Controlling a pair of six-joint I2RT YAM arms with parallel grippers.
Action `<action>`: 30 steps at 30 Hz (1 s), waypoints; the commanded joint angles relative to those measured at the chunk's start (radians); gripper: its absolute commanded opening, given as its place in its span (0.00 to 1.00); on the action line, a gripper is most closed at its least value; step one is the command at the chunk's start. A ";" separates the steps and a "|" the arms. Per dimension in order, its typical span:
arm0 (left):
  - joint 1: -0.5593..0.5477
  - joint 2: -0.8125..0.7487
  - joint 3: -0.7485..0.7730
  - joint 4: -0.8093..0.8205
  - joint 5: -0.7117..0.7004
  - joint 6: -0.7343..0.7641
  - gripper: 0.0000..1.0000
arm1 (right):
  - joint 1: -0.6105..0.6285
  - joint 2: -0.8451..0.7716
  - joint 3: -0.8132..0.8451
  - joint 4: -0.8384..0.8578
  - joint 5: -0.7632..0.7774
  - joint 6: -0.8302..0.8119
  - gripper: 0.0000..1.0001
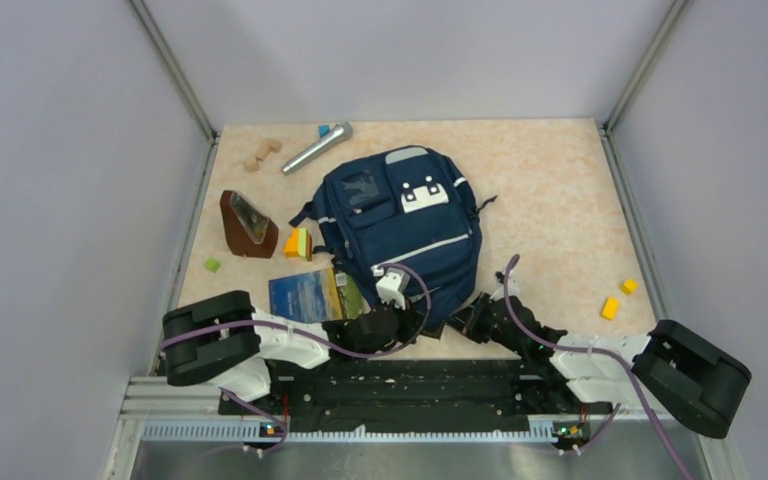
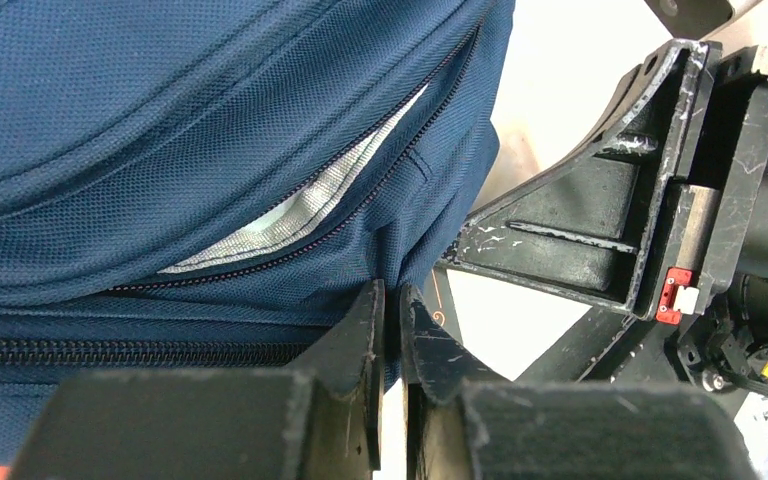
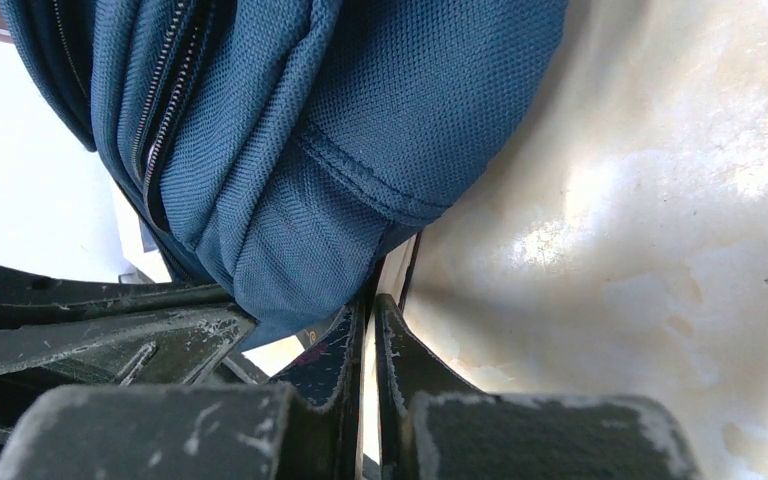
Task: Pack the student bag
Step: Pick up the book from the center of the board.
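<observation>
Student bag (image 1: 400, 225) lies with a book (image 1: 310, 295) just beside it, microphone (image 1: 317, 147) nearby.

Centre: I am seeing the student bag (image 1: 400, 235) lying flat on the table (image 1: 560, 200).
Behind-left: a microphone (image 1: 317, 147) is lying beyond it, with wooden blocks (image 1: 262, 153) to the left of the microphone.
Left: a wedge stand (image 1: 248, 225) is sitting near the bag.
Near-left: a book (image 1: 315, 293) is lying just beside the bag.
Right: two small blocks (image 1: 620, 297) are sitting well apart from the bag.
Near edge: my left gripper (image 2: 392, 295) and right gripper (image 3: 370, 300) are sitting side by side at the bag's near edge.
</observation>
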 commanded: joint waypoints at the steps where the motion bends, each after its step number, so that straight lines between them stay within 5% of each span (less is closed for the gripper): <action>1: -0.028 0.011 -0.010 -0.070 0.163 0.065 0.03 | 0.013 -0.002 0.037 0.166 0.006 0.022 0.00; 5: -0.055 -0.042 0.038 -0.163 0.122 0.183 0.36 | 0.012 -0.020 0.039 0.160 0.015 0.024 0.00; 9: -0.098 -0.096 0.082 -0.256 0.039 0.279 0.49 | 0.012 -0.045 0.055 0.140 0.026 0.018 0.00; 22: -0.184 -0.022 0.078 -0.157 0.166 0.366 0.51 | 0.013 -0.077 0.081 0.106 0.051 0.007 0.00; 30: -0.232 0.053 0.095 -0.084 0.099 0.453 0.51 | 0.012 -0.078 0.101 0.086 0.056 -0.003 0.00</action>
